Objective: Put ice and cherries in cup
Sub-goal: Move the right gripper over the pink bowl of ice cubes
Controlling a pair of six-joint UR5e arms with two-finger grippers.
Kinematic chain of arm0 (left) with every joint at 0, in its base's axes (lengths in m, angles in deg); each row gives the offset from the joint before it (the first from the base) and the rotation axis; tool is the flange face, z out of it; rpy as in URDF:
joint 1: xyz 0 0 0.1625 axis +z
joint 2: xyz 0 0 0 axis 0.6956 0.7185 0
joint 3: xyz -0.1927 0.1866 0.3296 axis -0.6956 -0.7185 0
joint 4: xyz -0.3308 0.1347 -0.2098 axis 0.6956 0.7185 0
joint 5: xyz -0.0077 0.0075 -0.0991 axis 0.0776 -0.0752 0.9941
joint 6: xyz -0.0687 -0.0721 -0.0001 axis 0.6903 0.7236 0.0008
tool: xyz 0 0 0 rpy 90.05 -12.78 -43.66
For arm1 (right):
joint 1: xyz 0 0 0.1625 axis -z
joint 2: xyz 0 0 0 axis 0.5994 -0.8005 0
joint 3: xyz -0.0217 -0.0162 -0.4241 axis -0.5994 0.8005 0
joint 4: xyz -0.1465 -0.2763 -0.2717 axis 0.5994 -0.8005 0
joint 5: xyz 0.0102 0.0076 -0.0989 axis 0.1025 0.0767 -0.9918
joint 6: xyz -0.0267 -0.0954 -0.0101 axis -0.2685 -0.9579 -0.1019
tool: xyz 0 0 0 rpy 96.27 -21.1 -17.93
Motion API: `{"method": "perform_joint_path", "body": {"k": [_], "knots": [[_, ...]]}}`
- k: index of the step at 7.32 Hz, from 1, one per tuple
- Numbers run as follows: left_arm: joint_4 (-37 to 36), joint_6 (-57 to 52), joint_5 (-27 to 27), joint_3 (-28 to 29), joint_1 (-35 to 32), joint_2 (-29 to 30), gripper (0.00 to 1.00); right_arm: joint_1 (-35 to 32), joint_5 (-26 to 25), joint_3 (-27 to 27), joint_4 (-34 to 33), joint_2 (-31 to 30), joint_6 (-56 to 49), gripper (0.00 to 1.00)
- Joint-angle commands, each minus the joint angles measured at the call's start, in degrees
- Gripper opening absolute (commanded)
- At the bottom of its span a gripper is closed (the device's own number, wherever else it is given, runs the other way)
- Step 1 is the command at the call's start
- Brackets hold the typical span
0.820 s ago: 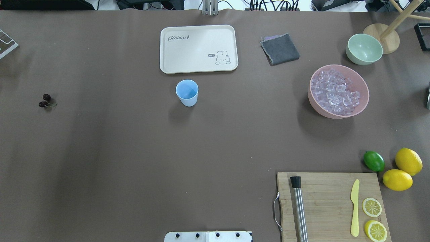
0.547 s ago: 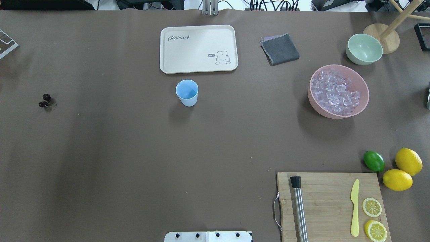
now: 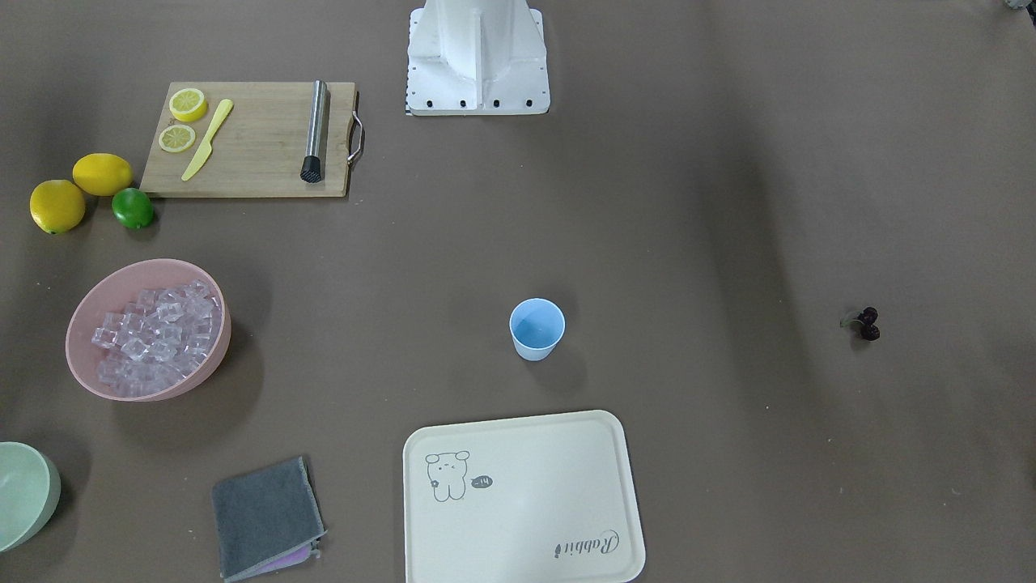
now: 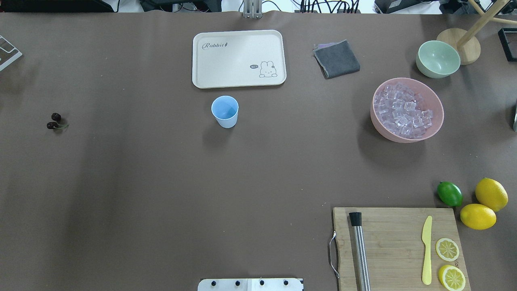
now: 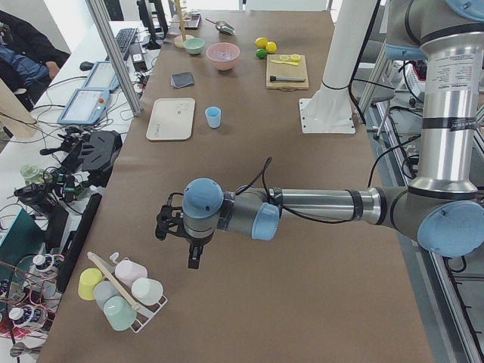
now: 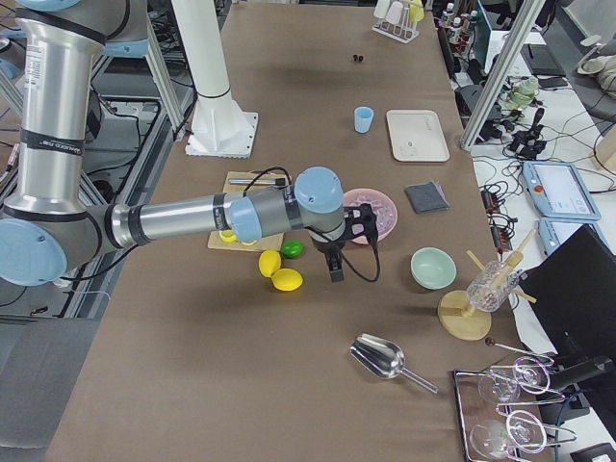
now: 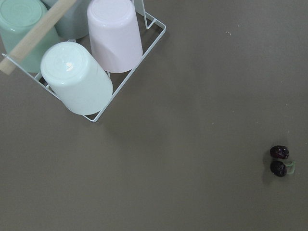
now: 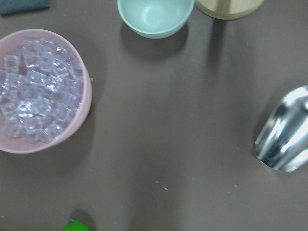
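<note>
The light-blue cup [image 4: 224, 111] stands upright mid-table, just in front of the cream tray. Clear ice [image 4: 404, 110] cubes are heaped in the pink bowl [image 4: 387, 135] on the right side. The dark cherries [image 4: 54, 121] lie on the bare table far to the left and show at the lower right of the left wrist view [image 7: 279, 160]. My left gripper [image 5: 178, 240] hangs over the table's left end near the cherries. My right gripper [image 6: 352, 245] hovers beside the pink bowl. Both are empty but show only in the side views, so I cannot tell whether they are open or closed.
A cream tray [image 4: 239, 58], a grey cloth [image 4: 337, 59] and a pale green bowl [image 4: 438, 59] sit at the back. A cutting board [image 4: 398, 246] with muddler, knife and lemon slices, a lime [image 4: 449, 193] and lemons lie front right. A metal scoop [image 8: 284, 132] and cup rack [image 7: 96, 62] flank the ends.
</note>
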Motion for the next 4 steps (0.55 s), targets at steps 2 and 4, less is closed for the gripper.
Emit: {"method": "perform_joint_path", "body": {"k": [2,4], "knots": [[0.2,-0.3,-0.5,0.3,0.0,-0.2,0.98,22.3,-10.8,2.0,7.2,11.9,19.6,1.0],[0.2,-0.4,-0.5,0.7,0.0,-0.2,0.98,29.4,-16.1,9.9,7.4,19.5,19.0,0.95]]}}
